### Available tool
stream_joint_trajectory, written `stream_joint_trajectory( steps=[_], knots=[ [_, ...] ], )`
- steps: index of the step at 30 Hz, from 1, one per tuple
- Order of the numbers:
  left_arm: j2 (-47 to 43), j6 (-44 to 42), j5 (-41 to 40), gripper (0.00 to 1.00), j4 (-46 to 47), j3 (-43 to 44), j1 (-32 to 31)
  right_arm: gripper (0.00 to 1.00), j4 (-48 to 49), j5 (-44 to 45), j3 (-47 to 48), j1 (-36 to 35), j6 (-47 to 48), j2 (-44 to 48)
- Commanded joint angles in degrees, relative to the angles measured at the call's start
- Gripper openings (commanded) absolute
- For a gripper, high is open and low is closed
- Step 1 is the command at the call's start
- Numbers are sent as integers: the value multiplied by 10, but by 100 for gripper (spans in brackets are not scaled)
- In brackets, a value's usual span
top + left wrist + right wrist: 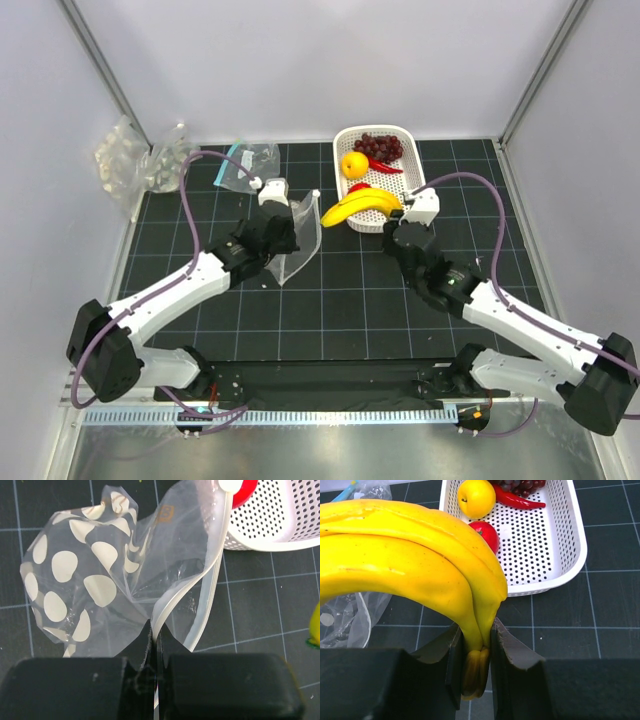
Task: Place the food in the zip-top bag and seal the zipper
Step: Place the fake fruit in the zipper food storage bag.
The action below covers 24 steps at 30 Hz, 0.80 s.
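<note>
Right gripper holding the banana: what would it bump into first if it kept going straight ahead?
Probably the white basket: its near wall lies straight ahead of the right gripper, shut on the banana, with the round red fruit just inside. Height is unclear, so it might pass over.

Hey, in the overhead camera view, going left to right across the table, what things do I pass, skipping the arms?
bumpy clear packs → clear bag with the teal strip → zip-top bag → banana. The white basket overlaps the banana, so it is left out.
</note>
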State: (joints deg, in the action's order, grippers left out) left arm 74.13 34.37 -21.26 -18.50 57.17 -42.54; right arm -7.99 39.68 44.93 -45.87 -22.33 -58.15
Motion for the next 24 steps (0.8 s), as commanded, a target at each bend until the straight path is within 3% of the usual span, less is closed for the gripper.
stream_joint_trajectory(
  steps=[1, 12, 24],
  knots=[
    [-11, 18, 31, 0, 3, 12, 9, 1, 77, -1, 3, -15, 16, -18],
    [-39, 53, 98, 0, 13, 0, 9, 1, 62, 55, 53, -56, 36, -116],
    [-22, 34, 122, 0, 38, -2, 9, 1, -66, 162, 182, -111, 40, -257]
  ],
)
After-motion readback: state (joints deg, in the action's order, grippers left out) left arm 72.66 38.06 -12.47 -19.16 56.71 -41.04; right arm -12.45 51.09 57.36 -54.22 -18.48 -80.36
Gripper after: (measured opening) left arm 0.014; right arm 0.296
